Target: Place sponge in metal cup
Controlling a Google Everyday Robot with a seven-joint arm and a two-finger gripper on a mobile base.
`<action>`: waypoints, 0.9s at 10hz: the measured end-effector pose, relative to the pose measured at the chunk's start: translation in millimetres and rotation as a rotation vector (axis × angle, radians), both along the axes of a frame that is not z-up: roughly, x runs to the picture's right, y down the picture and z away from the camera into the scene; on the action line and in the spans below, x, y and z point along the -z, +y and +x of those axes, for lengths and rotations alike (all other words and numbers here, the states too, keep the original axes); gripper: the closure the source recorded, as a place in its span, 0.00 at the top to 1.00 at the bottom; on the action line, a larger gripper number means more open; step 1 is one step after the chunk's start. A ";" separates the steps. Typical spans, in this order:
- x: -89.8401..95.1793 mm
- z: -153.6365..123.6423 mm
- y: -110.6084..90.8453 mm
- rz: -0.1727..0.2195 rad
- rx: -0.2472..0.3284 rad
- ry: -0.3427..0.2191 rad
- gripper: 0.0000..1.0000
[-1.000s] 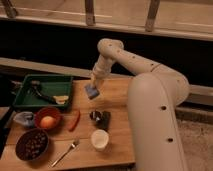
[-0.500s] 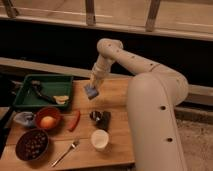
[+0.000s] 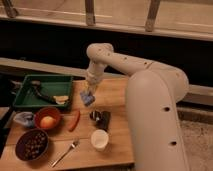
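slightly lower and further left than a second ago, the gripper [image 3: 89,93] and its load hang above the table; nothing else has shifted. the white arm [image 3: 150,100] fills the right side, its lower body cut off by the frame edge. the wooden table [image 3: 117,95] carries a green tray [image 3: 45,76] at the back left, whose contents are too dim to name. in front of the tray sit a dark bowl [image 3: 19,142] and a red bowl [image 3: 37,114] holding an orange. the white cup [image 3: 99,139] stands near the front edge, with the metal cup [image 3: 100,119] just behind it. the gripper is clamped on the sponge [image 3: 88,98], which is held in the air between the tray and the metal cup, apart from both. the sponge hangs tilted, one corner down; its long axis is hard to make out, and its top is hidden by the fingers.
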State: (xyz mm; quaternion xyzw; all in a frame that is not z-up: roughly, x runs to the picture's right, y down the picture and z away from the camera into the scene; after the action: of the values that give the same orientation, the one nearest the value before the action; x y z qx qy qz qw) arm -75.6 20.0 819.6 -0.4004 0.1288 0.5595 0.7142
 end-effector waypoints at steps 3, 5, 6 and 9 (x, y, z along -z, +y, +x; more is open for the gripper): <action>10.9 -12.2 19.9 -0.013 0.031 -0.012 0.09; 11.8 -1.1 24.6 -0.014 0.013 -0.012 0.09; 11.9 -5.5 25.1 -0.013 0.017 -0.019 0.09; 12.0 -2.9 24.6 -0.013 0.015 -0.018 0.09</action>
State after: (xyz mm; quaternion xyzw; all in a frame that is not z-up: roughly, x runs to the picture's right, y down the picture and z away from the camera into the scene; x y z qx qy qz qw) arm -78.5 44.6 807.6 -0.4087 0.1290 0.5497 0.7170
